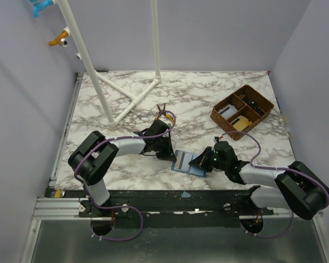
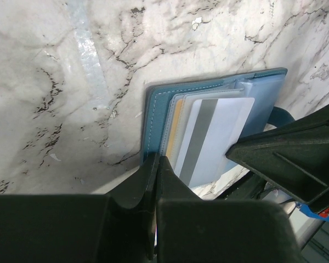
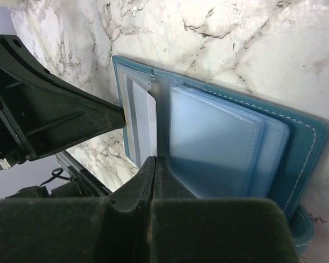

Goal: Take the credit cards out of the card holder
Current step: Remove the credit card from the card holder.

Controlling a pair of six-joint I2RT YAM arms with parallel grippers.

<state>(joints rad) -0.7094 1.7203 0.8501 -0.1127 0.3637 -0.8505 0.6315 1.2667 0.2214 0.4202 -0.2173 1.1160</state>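
The card holder (image 1: pixel 186 163) lies open on the counter (image 1: pixel 126 104) between the arms, cards (image 2: pixel 208 137) inside, a striped one poking partly out. Left fingers (image 2: pixel 134 192) and right fingers (image 3: pixel 134 189) are each pressed together, the left at its edge, the right over its middle at the striped card's edge. No card looks removed yet.

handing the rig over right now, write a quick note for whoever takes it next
Left gripper: jaws shut, tips at one side of the card holder; whether they pinch anything is unclear.
Right gripper: jaws shut over the holder's middle, at the striped card's edge, same doubt.
Card holder: lying open on the table between both grippers.
Done: holder is open.
Left: the white card with a grey stripe and the cards under it are still in the holder; pull them all out.
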